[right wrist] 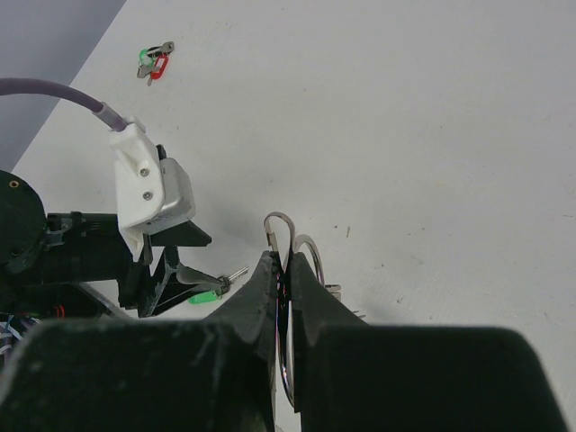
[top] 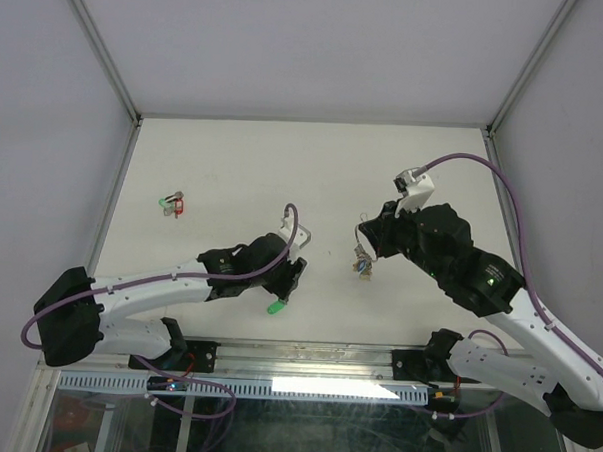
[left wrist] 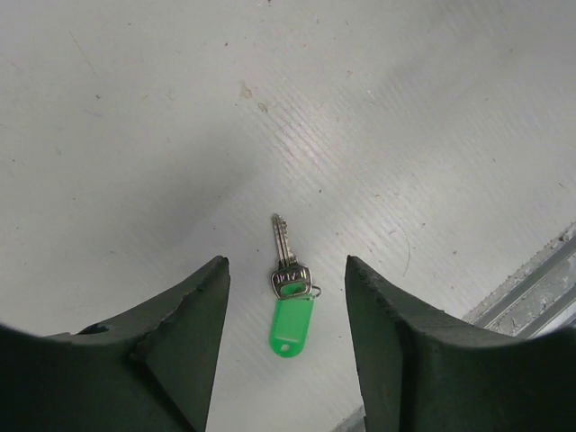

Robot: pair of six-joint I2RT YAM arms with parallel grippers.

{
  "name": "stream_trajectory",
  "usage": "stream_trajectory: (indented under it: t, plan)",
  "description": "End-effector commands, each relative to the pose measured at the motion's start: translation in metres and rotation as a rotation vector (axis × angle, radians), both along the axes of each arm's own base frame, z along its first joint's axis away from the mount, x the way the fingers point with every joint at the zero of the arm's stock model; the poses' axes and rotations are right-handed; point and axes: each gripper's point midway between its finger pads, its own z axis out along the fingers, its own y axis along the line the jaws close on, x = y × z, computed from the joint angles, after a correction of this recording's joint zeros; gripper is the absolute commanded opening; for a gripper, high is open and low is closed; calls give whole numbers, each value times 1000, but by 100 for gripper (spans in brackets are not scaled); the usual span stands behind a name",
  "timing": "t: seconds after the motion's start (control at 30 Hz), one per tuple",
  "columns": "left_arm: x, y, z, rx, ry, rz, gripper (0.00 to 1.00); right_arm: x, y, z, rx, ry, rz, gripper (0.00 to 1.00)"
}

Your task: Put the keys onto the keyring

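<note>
Left gripper (left wrist: 286,264), jaws spread, hovers over the table (left wrist: 135,108). The green-tagged key (left wrist: 290,310) lies flat between its fingertips, touching neither. Right gripper (right wrist: 282,261), jaws pressed together, pinches the keyring (right wrist: 310,238) wire.

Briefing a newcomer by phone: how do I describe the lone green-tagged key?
On the white table, look by the near edge, below the left arm's open end effector. A single silver key with a green tag lies flat there, alone, unlike the green-and-red bunch far left.
</note>
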Motion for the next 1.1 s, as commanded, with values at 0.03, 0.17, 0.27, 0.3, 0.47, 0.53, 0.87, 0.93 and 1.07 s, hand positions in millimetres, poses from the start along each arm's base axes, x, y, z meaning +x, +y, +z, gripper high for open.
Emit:
stream_trajectory:
  t: [0.03,0.17,0.27,0.3,0.47,0.53,0.87,0.93,1.07]
  plan:
    - [-29,-4,-7,-68,126,-53,49,4,3,16,53,-45,-1,0]
    - [-38,-2,-6,-60,118,-130,51,3,6,11,54,-30,12,0]
    - [-43,-24,15,-125,68,-300,53,2,10,10,59,-24,26,0]
    - [-39,-28,21,-122,38,-329,54,2,10,11,59,-25,26,0]
    - [0,-22,38,78,-179,-408,54,0,5,14,54,-41,24,0]
    - [10,-15,37,148,-250,-459,54,-1,3,15,55,-46,23,0]
    - [-26,16,25,166,-529,-889,65,-2,-4,15,42,-66,14,0]
    - [-30,15,25,150,-537,-908,64,-2,-4,15,38,-65,15,0]
    - [-41,8,23,124,-521,-999,65,-3,-6,13,37,-62,8,0]
